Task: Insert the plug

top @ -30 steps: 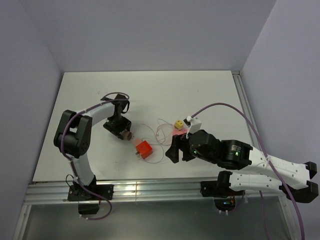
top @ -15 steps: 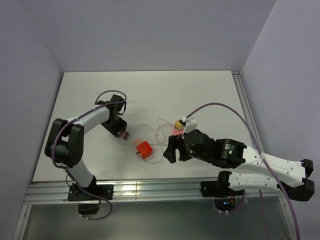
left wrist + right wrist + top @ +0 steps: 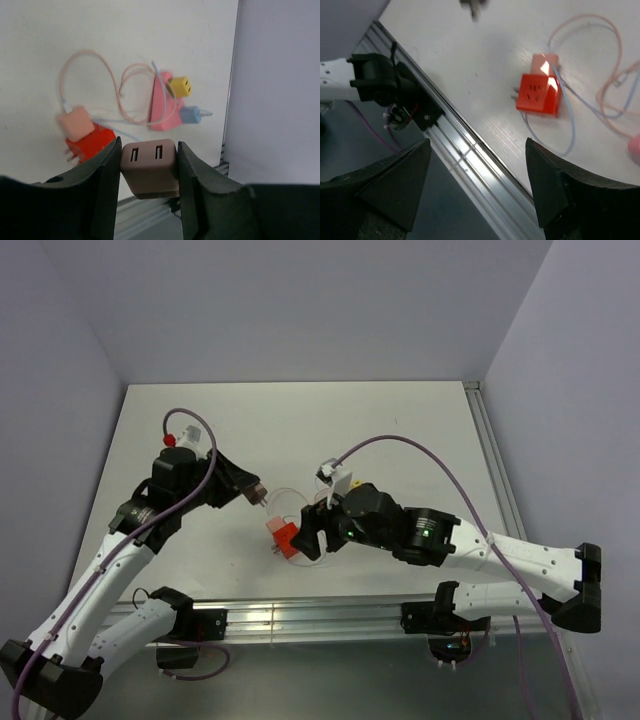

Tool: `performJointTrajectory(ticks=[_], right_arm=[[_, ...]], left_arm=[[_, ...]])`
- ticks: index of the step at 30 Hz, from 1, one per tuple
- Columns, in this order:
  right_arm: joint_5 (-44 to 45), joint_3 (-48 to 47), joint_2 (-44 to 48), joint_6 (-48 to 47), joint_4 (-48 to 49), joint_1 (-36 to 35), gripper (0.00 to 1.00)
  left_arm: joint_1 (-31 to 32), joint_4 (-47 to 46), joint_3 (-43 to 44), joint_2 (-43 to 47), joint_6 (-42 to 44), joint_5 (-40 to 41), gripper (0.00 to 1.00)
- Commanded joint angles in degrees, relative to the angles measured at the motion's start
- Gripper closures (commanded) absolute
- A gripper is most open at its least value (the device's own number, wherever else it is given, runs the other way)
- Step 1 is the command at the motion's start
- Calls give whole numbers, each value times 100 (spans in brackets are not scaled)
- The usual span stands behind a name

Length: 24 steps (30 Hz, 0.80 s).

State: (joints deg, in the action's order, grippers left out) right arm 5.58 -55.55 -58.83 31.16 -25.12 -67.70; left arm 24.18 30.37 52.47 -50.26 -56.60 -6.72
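My left gripper (image 3: 150,150) is shut on a brown plug (image 3: 150,167), a small block whose face with two slots points at the wrist camera. In the top view the left gripper (image 3: 257,492) holds it above the table, up and left of the red socket block (image 3: 286,538). The red socket block (image 3: 91,145) lies on the table with a pink piece (image 3: 75,124) against it and thin cables looping from it. My right gripper (image 3: 477,141) stands open and empty over the table's near edge, with the red socket block (image 3: 537,94) ahead of its fingers.
A yellow cube (image 3: 180,86), a flat pink piece (image 3: 162,107) and a small blue connector (image 3: 190,115) lie together beyond the red block. Pink and pale blue cables (image 3: 570,125) loop around them. An aluminium rail (image 3: 470,160) runs along the near table edge.
The left gripper shut on the brown plug and lifted it off the table as the arm swung up. The right arm moved left, towards the red block.
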Motion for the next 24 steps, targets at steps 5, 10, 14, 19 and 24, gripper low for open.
performJointTrajectory(ticks=[5, 10, 14, 19, 24], right_arm=[[-75, -922, -1164, -374, 1396, 108, 16], [66, -1134, -1666, -303, 1589, 205, 18], [-48, -1098, -1860, -259, 1862, 292, 22], [-49, -1116, -2062, -172, 1932, 459, 47], [-356, -950, -2098, 4, 1871, 670, 100]], left_arm=[[385, -66, -404, 394, -334, -664, 100], [464, -49, -299, 429, -334, -796, 100], [508, -84, -290, 412, -325, -909, 100], [543, -189, -325, 482, -396, -1059, 100], [535, -67, -193, 526, -211, -867, 62]])
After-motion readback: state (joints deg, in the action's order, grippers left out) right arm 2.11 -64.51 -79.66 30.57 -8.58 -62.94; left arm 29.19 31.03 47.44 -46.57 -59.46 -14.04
